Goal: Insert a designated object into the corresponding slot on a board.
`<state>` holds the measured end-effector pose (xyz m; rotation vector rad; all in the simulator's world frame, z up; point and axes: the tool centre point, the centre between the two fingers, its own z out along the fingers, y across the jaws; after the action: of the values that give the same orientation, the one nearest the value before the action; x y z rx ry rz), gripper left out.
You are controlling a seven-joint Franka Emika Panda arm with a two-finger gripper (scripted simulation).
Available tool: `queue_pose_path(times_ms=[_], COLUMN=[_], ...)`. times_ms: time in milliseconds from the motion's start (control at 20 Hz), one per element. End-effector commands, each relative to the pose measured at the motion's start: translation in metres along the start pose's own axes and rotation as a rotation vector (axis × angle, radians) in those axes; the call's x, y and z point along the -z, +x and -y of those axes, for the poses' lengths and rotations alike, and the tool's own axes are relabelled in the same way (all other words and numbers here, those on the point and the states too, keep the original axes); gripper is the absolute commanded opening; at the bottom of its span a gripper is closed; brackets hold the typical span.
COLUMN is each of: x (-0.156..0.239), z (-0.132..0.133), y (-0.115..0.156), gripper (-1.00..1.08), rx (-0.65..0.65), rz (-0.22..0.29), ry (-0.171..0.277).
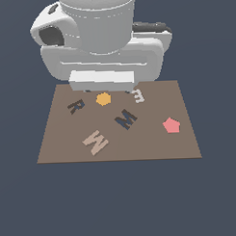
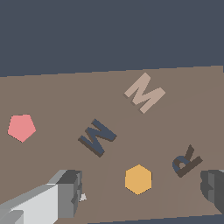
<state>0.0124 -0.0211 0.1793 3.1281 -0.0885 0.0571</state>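
The tan M block [image 1: 95, 142] lies flat and tilted at the lower left of the brown board [image 1: 188, 146] in the exterior view, apart from the dark M slot [image 1: 126, 119] near centre. The wrist view shows the gripper [image 2: 142, 190], its fingers [image 2: 70, 192] spread wide, holding nothing, with the orange hexagon [image 2: 138, 179] between them.

The arm [image 1: 100, 43] hides the board's [image 1: 58, 146] far edge, and the claw's [image 2: 140, 192] fingers [image 2: 65, 192] run off-frame.
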Motion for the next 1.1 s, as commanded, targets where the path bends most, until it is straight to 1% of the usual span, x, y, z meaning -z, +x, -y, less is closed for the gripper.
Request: queue_pose_path(times_ms=[0,300,550,800,1050], x=[0.000,-0.004,-0.015,-0.033,-0.058], z=[0.000,0.000,-0.001,-0.003,-0.008], y=[0.000,0.003,0.011,0.023,0.040], gripper=[1.00,1.00,1.00,1.00,1.00], rx=[0.000,-0.026,-0.089,-0.194,-0.344], rz=[0.000,0.001,0.004,0.009,0.016], ry=[0.000,0.000,-0.001,-0.003,-0.004])
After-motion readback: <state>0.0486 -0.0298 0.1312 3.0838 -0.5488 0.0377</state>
